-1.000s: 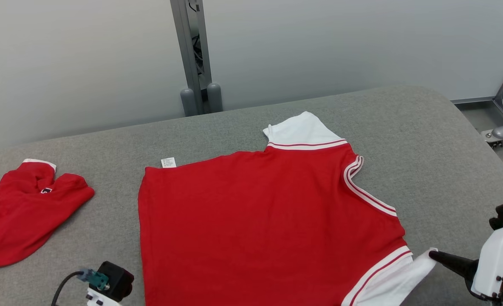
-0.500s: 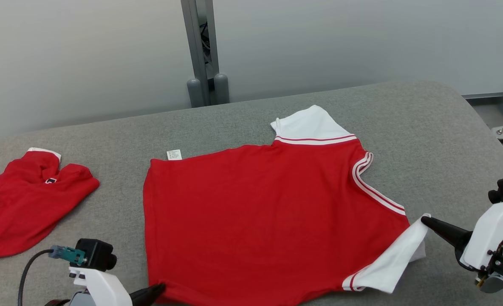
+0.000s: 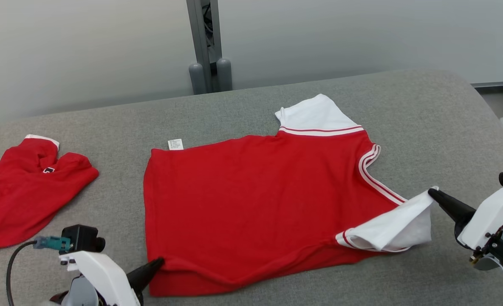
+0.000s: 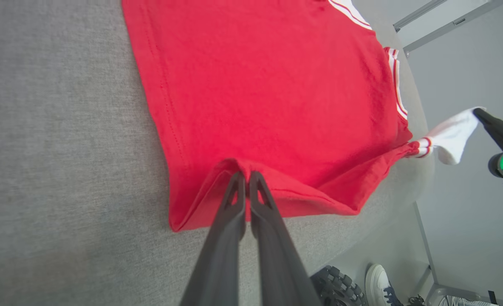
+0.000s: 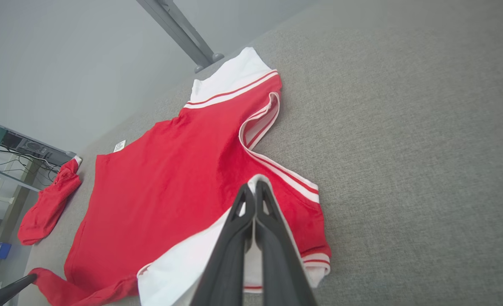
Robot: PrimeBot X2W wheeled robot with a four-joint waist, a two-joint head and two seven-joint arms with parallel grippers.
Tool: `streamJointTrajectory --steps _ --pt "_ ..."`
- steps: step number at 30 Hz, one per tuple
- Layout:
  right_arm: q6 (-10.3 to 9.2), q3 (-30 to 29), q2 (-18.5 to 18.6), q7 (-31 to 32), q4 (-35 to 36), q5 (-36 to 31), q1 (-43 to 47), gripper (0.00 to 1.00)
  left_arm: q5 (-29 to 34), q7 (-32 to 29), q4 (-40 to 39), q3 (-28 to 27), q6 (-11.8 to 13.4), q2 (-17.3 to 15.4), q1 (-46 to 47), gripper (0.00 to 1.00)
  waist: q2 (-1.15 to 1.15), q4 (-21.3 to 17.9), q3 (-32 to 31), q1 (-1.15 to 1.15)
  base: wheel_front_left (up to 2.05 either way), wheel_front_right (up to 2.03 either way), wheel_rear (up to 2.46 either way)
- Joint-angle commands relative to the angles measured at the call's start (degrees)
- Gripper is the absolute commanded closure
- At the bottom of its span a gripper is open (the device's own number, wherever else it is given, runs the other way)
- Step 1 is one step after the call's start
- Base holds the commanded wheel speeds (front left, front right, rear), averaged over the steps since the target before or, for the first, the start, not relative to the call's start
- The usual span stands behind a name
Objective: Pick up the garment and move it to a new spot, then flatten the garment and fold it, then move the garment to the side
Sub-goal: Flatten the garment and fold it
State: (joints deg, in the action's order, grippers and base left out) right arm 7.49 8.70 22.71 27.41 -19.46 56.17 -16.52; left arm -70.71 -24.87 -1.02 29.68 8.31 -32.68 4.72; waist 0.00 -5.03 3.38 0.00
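Roughly midway, by the look of things. Picking up and relocating apparently done, flattening largely done: the red garment (image 3: 255, 191) spread wide across the middle of the grey table (image 3: 404, 106), with the far white sleeve (image 3: 315, 114) lying flat and the care label (image 3: 175, 144) poking out at the far left corner.

Folding judged to be just starting. At the garment's near left corner, the left gripper (image 3: 160, 261) pinched together on the near hem, a small ridge of red cloth caught between the fingers (image 4: 230, 212) in the left wrist view. At the right, the right gripper (image 3: 432, 192) closed tight on the tip of the near white sleeve (image 3: 396, 229), with that sleeve raised off the table in a loose curl. Near edge of the body rumpled and slightly lifted between the two grips, the rest flat on the table.

Left to do, as judged: carrying the near edge over toward the far side for the fold, dealing with the sleeves, any further folds, then shifting the folded piece aside. At the table's left edge, well apart, a second red shirt (image 3: 22, 195) lying crumpled, possibly marking the side spot, though that is only a guess.
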Motion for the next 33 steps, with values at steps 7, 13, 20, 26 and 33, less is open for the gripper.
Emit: streamJointTrajectory --steps 7,13,20,26,33 --pt "0.01 2.56 0.72 -5.34 -2.87 -0.57 -3.33 1.00 1.65 3.41 3.50 -0.88 -0.24 2.30 3.66 1.00 0.00 0.21 1.98 0.00 0.00 0.00 0.00" --pt "0.01 5.33 1.95 -9.26 -3.94 -1.84 -5.18 1.00 2.67 4.87 5.94 -0.78 -0.69 3.47 5.47 1.00 0.00 0.42 3.23 0.00 0.00 0.00 0.00" --pt "0.01 9.02 2.45 -13.69 -5.86 -1.03 -7.40 1.00 4.46 6.93 9.57 -0.43 -0.80 4.95 7.77 1.00 0.00 0.88 4.63 0.00 0.00 0.00 0.00" --pt "0.01 12.04 2.98 -16.80 -6.58 0.70 -9.19 1.00 5.52 7.69 12.06 -0.13 -1.20 5.41 9.22 1.00 0.00 1.30 5.55 0.00 0.00 0.00 0.00" --pt "0.01 14.82 3.75 -19.03 -9.33 2.56 -10.85 1.00 6.72 7.88 14.27 0.86 -1.56 5.74 10.48 0.94 0.00 1.92 6.17 0.00 0.00 0.00 0.00"
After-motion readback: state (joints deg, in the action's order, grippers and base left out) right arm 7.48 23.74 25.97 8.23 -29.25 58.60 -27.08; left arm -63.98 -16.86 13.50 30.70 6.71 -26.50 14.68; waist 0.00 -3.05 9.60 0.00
